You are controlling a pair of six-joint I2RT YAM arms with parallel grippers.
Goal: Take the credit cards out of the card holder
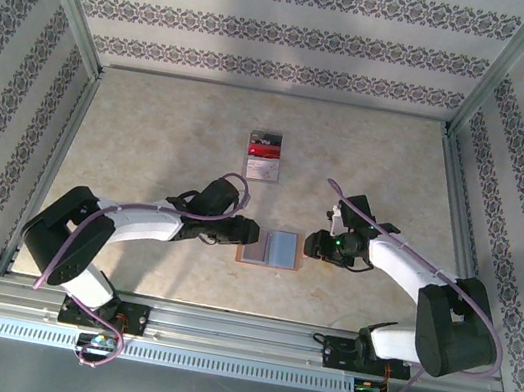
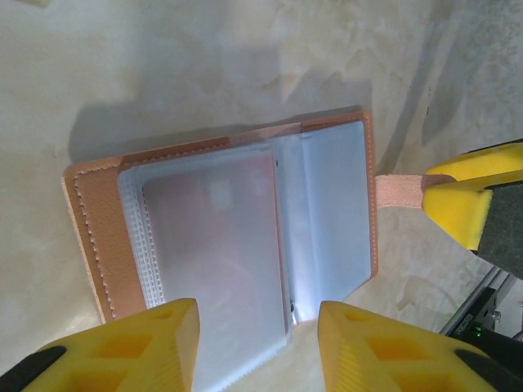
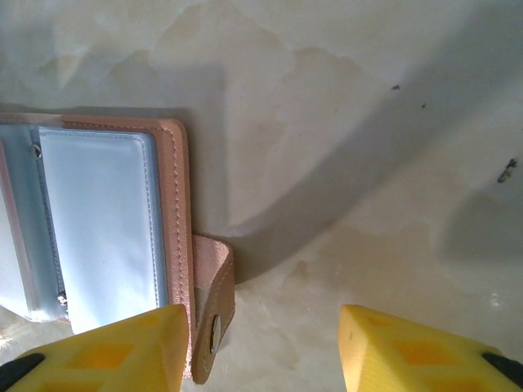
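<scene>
The salmon card holder (image 1: 270, 247) lies open on the table, its clear pockets up. Through the frosted left pocket a reddish credit card (image 2: 214, 237) shows. My left gripper (image 2: 255, 347) is open at the holder's left side, its yellow fingers straddling the near edge of the pocket sleeves without touching them. My right gripper (image 3: 261, 355) is open at the holder's right edge (image 3: 176, 204). The snap strap (image 3: 211, 314) lies between its fingers, close to the left one. In the top view the left gripper (image 1: 235, 234) and right gripper (image 1: 310, 244) flank the holder.
A small stack of red, white and dark cards (image 1: 264, 156) lies on the table behind the holder. Patterned walls and metal frame rails (image 1: 57, 150) bound the tabletop. In the left wrist view the right gripper's yellow finger (image 2: 466, 204) sits by the strap (image 2: 396, 189).
</scene>
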